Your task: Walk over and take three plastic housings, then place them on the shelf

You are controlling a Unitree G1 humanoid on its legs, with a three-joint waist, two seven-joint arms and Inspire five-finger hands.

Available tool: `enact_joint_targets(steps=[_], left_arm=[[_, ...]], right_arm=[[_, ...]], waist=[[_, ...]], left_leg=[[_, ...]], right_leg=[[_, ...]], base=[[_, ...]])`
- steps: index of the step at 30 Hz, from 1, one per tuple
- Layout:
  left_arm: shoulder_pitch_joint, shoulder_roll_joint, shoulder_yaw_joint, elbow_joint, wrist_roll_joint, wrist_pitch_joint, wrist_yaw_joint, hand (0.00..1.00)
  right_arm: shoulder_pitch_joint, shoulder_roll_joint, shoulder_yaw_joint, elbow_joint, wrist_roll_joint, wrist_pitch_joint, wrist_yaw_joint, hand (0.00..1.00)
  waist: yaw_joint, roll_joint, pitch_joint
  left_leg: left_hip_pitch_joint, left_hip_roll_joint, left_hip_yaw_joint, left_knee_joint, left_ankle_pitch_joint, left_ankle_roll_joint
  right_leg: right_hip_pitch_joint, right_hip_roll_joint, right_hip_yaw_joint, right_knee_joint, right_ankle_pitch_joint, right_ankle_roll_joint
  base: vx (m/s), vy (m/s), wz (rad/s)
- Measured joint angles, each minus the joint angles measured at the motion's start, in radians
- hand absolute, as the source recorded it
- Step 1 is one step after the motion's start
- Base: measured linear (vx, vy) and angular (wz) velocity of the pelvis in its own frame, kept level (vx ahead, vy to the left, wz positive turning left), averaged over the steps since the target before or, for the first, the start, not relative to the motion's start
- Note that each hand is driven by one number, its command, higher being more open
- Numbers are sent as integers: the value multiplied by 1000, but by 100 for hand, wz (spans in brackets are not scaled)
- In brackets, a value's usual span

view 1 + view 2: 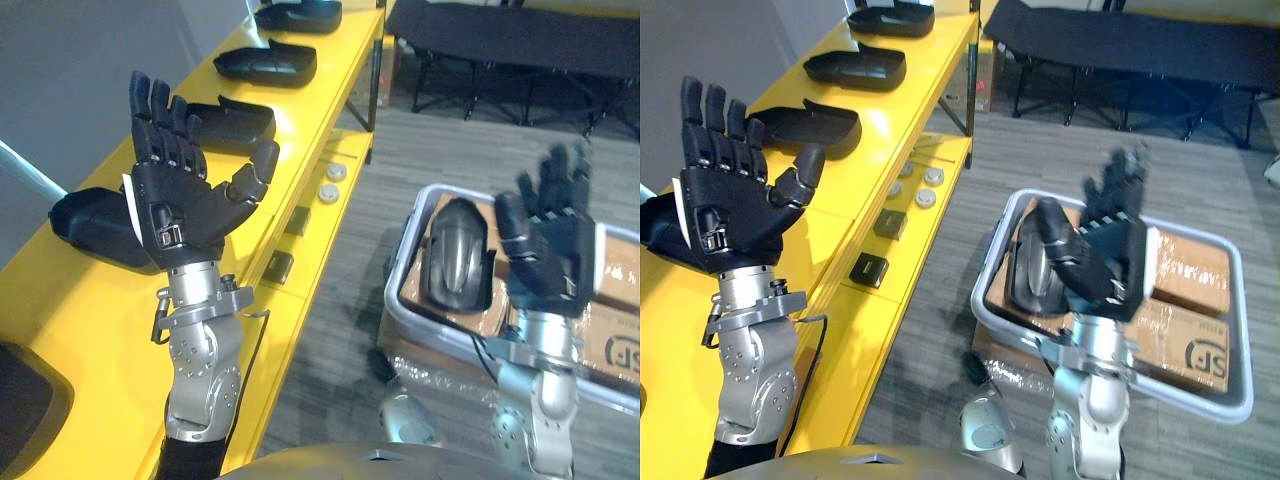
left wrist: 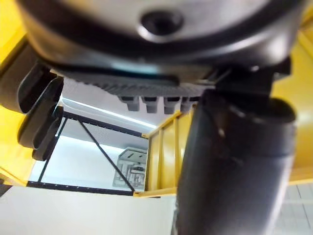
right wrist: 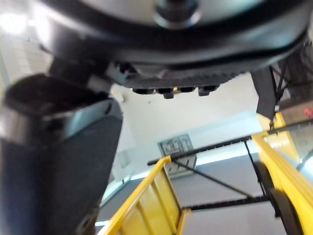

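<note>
Several black plastic housings lie in a row along the top of the yellow shelf (image 1: 300, 130): one (image 1: 90, 225) behind my left hand, then others (image 1: 235, 122) (image 1: 265, 65) (image 1: 300, 15) farther back. One more housing (image 1: 458, 255) sits in a grey bin (image 1: 400, 300) on the floor. My left hand (image 1: 180, 200) is raised over the shelf's near part, open with straight fingers and holding nothing. My right hand (image 1: 550, 240) is raised in front of the bin, open and empty as well.
Cardboard boxes (image 1: 1185, 345) fill the rest of the bin. Small round parts (image 1: 330, 185) and small dark blocks (image 1: 277, 265) lie on the shelf's lower ledge. A black folding cot (image 1: 500, 40) stands at the back on the grey floor.
</note>
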Motion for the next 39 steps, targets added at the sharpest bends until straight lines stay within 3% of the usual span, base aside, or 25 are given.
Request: enact_joint_targets(steps=[2,4,9,11,12,13,14,15,17,18,19,20,21,22,24,25,26,27,28,29,30,31,33,35,39], left_arm=[[35,0,-2,1,-1,-4,-41,100],[38,-2,-1,1,-2,-16,-56,100],[15,-1,1,-16,-25,-55,-53,100],[16,0,3,-16,-22,-52,-33,100],[15,2,20,-17,-22,-51,-30,100],[2,2,57,-12,-22,-52,-63,100],[-9,7,62,-2,-23,-51,-79,100],[-18,19,69,20,-22,-51,-111,100],[15,18,102,29,-23,-51,-147,100],[21,19,113,29,-27,-52,-159,100],[27,29,161,28,-60,-54,-174,100],[28,32,170,28,-82,-54,-174,100],[29,39,184,28,-118,-54,-172,100],[31,42,199,29,-131,-53,-169,100],[30,50,214,31,-141,-55,-148,100],[28,33,221,43,-141,-56,-125,100],[20,11,215,75,-141,-58,-105,100],[15,-1,207,97,-141,-58,-101,100],[5,-24,183,146,-141,-55,-86,100],[-2,-37,161,184,-130,-51,-60,100],[2,-44,156,189,-123,-51,-49,100],[17,-54,156,181,-102,-56,-41,100],[35,-56,157,158,-76,-63,-25,100],[46,-60,158,137,-30,-65,-10,100],[86,-63,165,114,-36,-62,-39,100]], right_arm=[[24,22,38,12,3,10,-56,100],[74,55,43,18,4,24,-85,100],[198,84,62,13,7,33,-38,100],[187,71,64,13,11,33,0,100],[151,59,66,13,12,32,23,100],[101,51,69,12,21,14,37,100],[82,50,70,16,34,0,39,100],[50,50,73,28,50,-14,29,100],[-1,41,93,97,47,-19,1,100],[-12,41,103,117,39,-18,-8,100],[-33,45,130,164,33,-15,-21,100],[-35,50,136,175,15,-6,-27,100],[-34,65,139,191,-41,22,-36,100],[-29,79,141,207,-88,57,-36,100],[-25,77,151,217,-123,114,-18,100],[-32,48,149,221,-129,145,1,100],[-28,6,126,222,-126,156,16,100],[-25,-11,110,223,-126,163,21,100],[-18,-33,62,230,-126,174,21,100],[-5,-38,9,232,-117,174,19,100],[-1,-40,-20,230,-114,171,15,100],[-3,-46,-69,229,-105,160,-1,100],[-3,-50,-117,228,-108,155,-27,100],[35,-47,-120,219,-110,156,-49,100],[89,-48,-87,220,-185,196,-71,100]], waist=[[31,-21,14],[38,-16,21],[44,-16,24],[43,-20,27],[49,-26,26],[56,-25,28],[55,-31,26],[53,-45,29],[71,-56,27],[80,-56,26],[101,-60,24],[108,-62,24],[109,-71,19],[109,-85,10],[109,-115,-7],[107,-107,-14],[90,-70,-12],[76,-60,-8],[40,-48,-4],[19,-58,1],[19,-61,1],[26,-56,-1],[43,-41,-5],[41,-30,-12],[52,-33,-8]], left_leg=[[-3,-1,-25,30,-6,-11],[-17,10,-60,90,-19,-32],[-6,12,-3,188,-33,-41],[17,7,49,194,-27,-28],[-6,1,62,202,1,15],[-21,10,68,172,12,24],[-17,9,75,143,11,23],[-14,7,75,104,12,22],[-25,33,67,110,30,-1],[-30,44,67,113,33,-8],[-41,70,75,117,45,-29],[-46,82,79,120,50,-38],[-57,101,84,122,61,-60],[-60,121,98,120,75,-86],[-60,152,128,118,90,-116],[-61,193,144,120,104,-141],[-72,243,141,120,125,-151],[-77,256,135,124,145,-147],[-106,273,107,153,200,-112],[-153,276,88,224,254,-21],[-165,266,75,238,247,-22],[-177,217,31,213,217,-57],[-195,131,-17,125,213,-47],[-170,110,-52,50,211,-32],[-159,74,-63,-24,213,-47]], right_leg=[[-14,-4,-41,79,-1,-5],[-24,2,-82,171,-33,35],[-27,6,-129,249,-28,31],[-27,2,-205,235,50,-26],[-17,7,-217,127,199,-41],[-49,1,-265,188,170,-48],[-84,-7,-299,329,46,-101],[-127,-41,-344,580,-136,-144],[-96,-116,-397,776,-243,-147],[-80,-142,-411,781,-247,-140],[-43,-208,-425,756,-248,-131],[-29,-230,-429,738,-245,-125],[3,-266,-442,677,-228,-97],[44,-280,-457,576,-198,-2],[92,-266,-510,433,-178,80],[105,-217,-537,372,-221,78],[109,-165,-552,328,-228,67],[116,-146,-555,309,-232,59],[137,-126,-571,276,-225,42],[162,-125,-573,236,-210,18],[167,-131,-568,217,-200,5],[164,-124,-545,187,-188,-7],[137,-106,-499,175,-172,-15],[116,-94,-488,180,-169,-13],[90,-116,-488,173,-138,5]], base=[[-48,28,33],[50,-13,52],[-3,18,-22],[-134,20,-74],[-243,7,-86],[-252,7,-65],[-238,-19,5],[-206,-19,53],[-182,-59,32],[-95,-140,-15],[-47,-159,-24],[-41,-263,-33],[-10,-307,-39],[-6,-343,-45],[4,-434,-74],[11,-533,-101],[21,-412,-80],[33,-391,-29],[38,-354,1],[26,-336,-4],[3,-222,-44],[-2,-109,-67],[16,-67,-81],[31,-72,-34],[-34,67,-2]])
